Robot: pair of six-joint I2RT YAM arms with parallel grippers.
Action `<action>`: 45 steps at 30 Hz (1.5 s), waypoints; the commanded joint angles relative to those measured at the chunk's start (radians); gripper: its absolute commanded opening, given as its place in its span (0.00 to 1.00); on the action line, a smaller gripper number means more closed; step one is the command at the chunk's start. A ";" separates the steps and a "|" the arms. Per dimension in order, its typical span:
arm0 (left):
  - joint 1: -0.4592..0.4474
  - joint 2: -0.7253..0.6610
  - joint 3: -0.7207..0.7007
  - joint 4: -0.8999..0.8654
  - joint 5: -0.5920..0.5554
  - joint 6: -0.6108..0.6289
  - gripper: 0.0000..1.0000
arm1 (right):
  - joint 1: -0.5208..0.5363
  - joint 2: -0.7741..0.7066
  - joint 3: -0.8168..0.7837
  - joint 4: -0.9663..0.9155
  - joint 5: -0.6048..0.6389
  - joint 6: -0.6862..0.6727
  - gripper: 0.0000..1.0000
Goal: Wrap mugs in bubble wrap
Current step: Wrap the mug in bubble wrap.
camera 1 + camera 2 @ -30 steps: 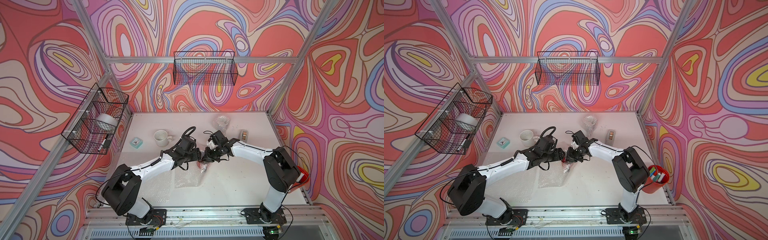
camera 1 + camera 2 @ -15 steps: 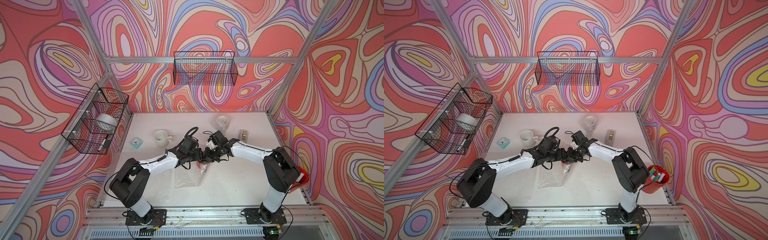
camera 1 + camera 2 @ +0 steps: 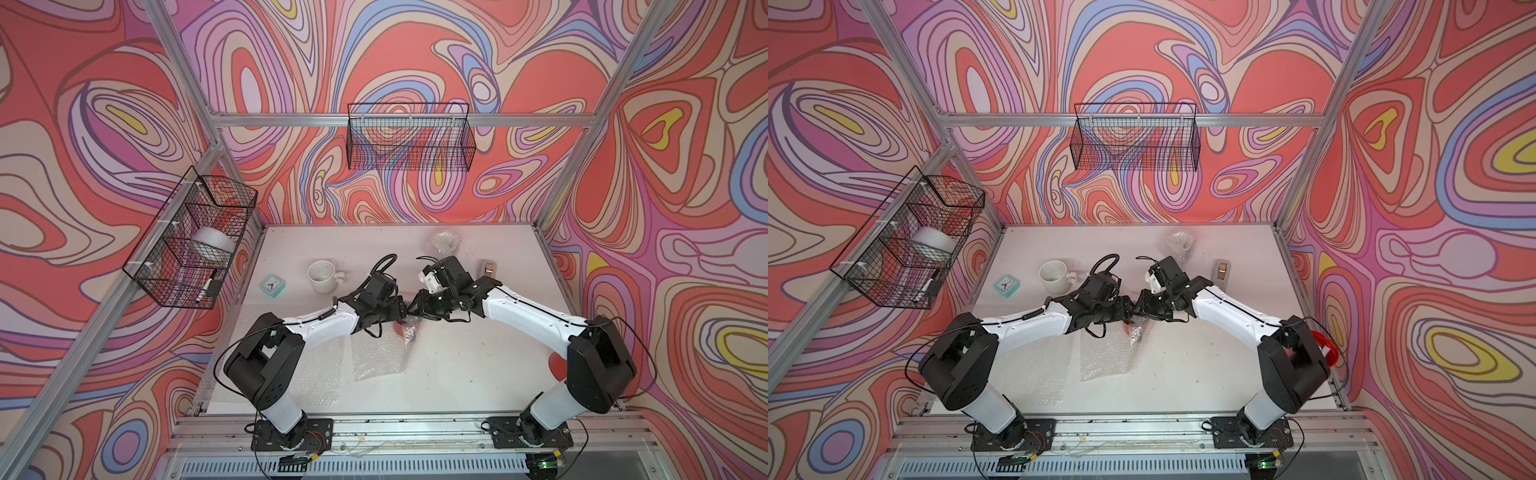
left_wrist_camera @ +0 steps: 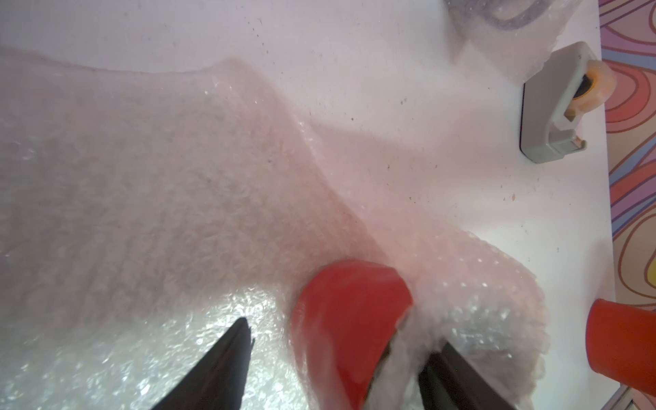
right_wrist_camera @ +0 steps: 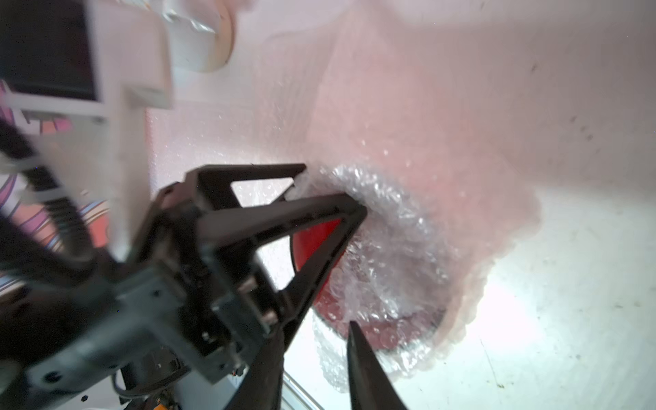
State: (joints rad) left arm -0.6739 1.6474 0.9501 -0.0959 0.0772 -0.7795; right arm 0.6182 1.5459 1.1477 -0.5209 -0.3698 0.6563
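Three mugs. A glossy red ceramic mug (image 4: 348, 312) sits at the centre of the white surface (image 3: 478, 374), part-rolled in a clear bubble wrap sheet (image 3: 374, 357). A white mug (image 3: 321, 276) stands bare at rear left. The third is inside a wrapped bundle (image 3: 444, 242) at the rear, colour indiscernible. A further sheet (image 3: 320, 374) lies flat. Left gripper (image 4: 342, 332) jaws stand wide astride the red mug; right gripper (image 5: 316, 340) jaws are slightly parted, empty.

Left arm (image 3: 316, 328) and right arm (image 3: 528, 316): white link shells, black joint housings, black screwed base plates (image 3: 322, 428). Black corrugated hose (image 3: 384, 262) loops behind the left gripper (image 5: 333, 190). Left gripper fingers: black, triangular, open-frame. Right gripper (image 5: 316, 330) fingers: black, tapered.
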 commanded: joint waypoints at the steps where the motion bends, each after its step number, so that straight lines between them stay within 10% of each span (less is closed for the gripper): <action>1: -0.004 0.021 0.004 -0.016 0.002 -0.004 0.74 | 0.007 -0.015 0.035 -0.075 0.210 -0.069 0.38; 8: -0.004 0.008 0.004 -0.021 0.004 0.000 0.73 | 0.007 0.113 0.128 -0.166 0.290 -0.148 0.60; 20: -0.005 -0.048 -0.027 -0.016 -0.017 -0.004 0.73 | 0.031 0.317 0.132 -0.220 0.379 -0.138 0.61; 34: 0.096 -0.221 -0.105 -0.195 -0.151 0.056 0.80 | 0.040 0.254 0.153 -0.381 0.541 -0.147 0.36; 45: 0.199 0.072 0.194 -0.310 -0.055 0.238 0.66 | 0.031 0.232 0.119 -0.375 0.493 -0.158 0.34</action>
State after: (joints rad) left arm -0.4915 1.6718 1.0557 -0.3321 0.0002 -0.6250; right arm 0.6548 1.7943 1.2892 -0.8619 0.1169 0.5117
